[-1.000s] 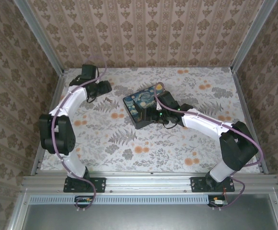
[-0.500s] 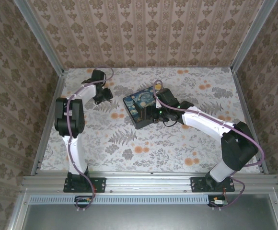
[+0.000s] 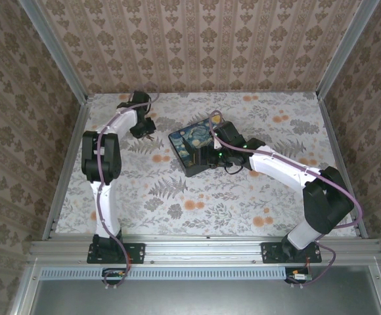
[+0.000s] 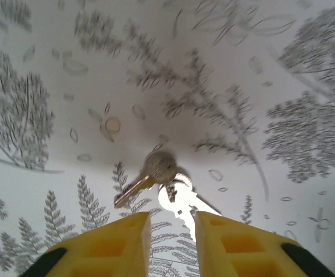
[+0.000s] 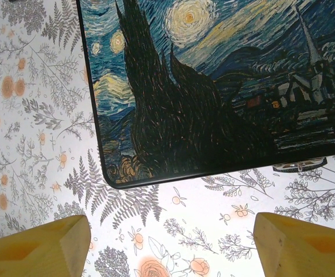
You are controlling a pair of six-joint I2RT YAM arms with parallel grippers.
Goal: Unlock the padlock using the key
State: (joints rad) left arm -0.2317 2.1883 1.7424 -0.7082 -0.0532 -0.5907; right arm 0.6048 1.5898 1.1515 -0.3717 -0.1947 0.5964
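— Nearest the arm bases, on the right?
— Found the right gripper (image 5: 168, 224) wide open, with nothing between its fingers. Placed over the bench (image 3: 177, 197), just short of the box (image 5: 213, 86). Logged the box near bench centre, night-sky lid upward, with one rounded corner toward 7 o'clock in the right wrist view.
— Padlock?
— Noted the padlock (image 5: 299, 166) at the box's near edge, toward 4 o'clock in that view. Small and dark with a metal rim, mostly tucked under the lid edge. Cannot tell locked from unlocked.
— Farther out, on the left?
— Found the left gripper (image 4: 172, 217) at about 11 o'clock on the bench from above, well apart from the box. Recorded the jaws drawn in to a narrow gap, clamped on nothing.
— Key?
— Located the key (image 4: 178, 199) flat on the bench, bright silver, blade lying in the gap between the yellow fingers (image 4: 115, 245). Saw bare surface between blade and left finger. Logged a second key (image 4: 134, 190) touching its head, blade toward 8 o'clock.
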